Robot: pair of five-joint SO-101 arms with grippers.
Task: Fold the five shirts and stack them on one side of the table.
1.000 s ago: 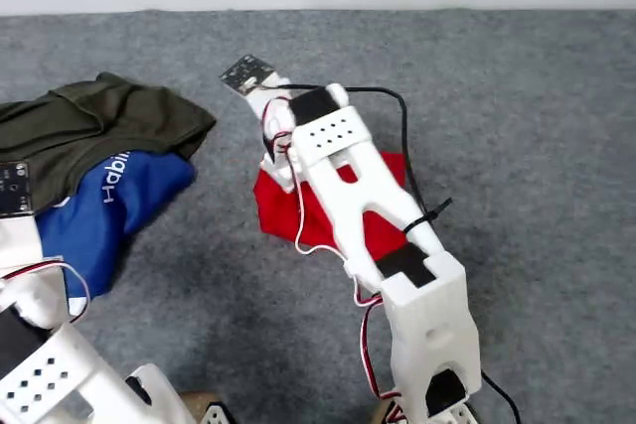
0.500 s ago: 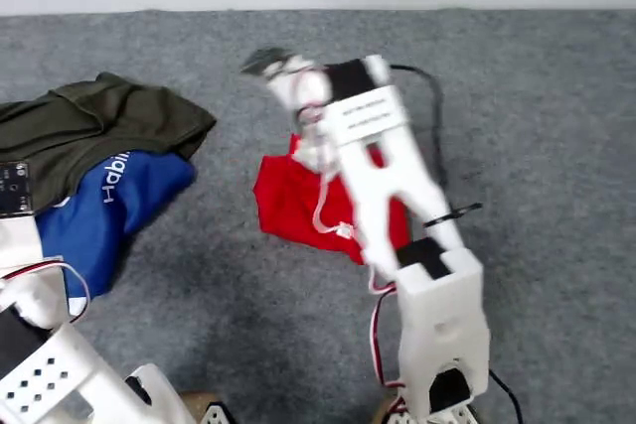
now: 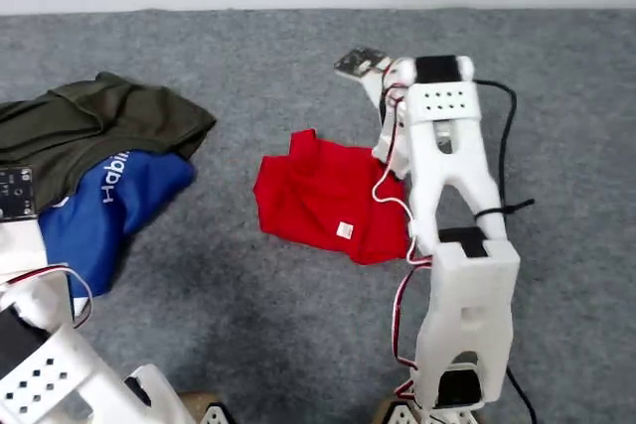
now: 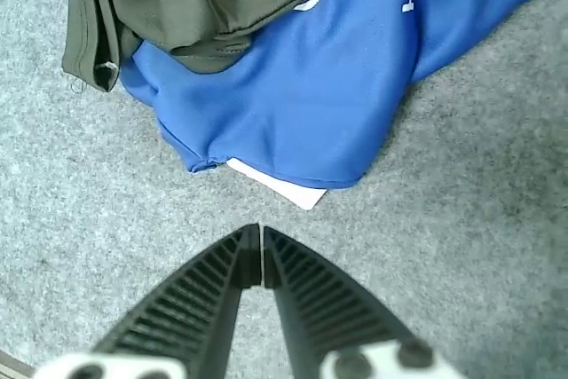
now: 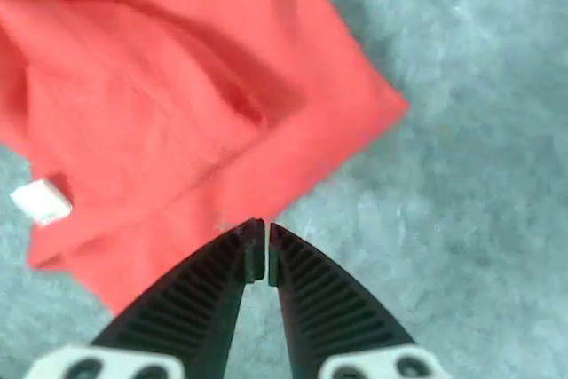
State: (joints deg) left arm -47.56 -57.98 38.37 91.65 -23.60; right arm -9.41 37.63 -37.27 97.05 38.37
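Three shirts lie on the grey table (image 3: 556, 96): an olive shirt (image 3: 89, 126) over a blue shirt (image 3: 119, 201) on the left arm's side, and a red shirt (image 3: 318, 196) loosely folded mid-table. The right gripper (image 5: 257, 228), closed and empty, hangs over the red edge; the left gripper (image 4: 261, 232), also closed, is near the blue. I judge a closed pincer could snag the red fold and drag it open

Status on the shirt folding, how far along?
Done: an olive shirt lies on a blue shirt at one side of the table, loosely piled, not neatly folded. In hand: nothing; the right hand, over the red shirt, and the left hand, near the blue one, are shut and empty. Left: the red shirt, partly folded mid-table, not yet stacked.
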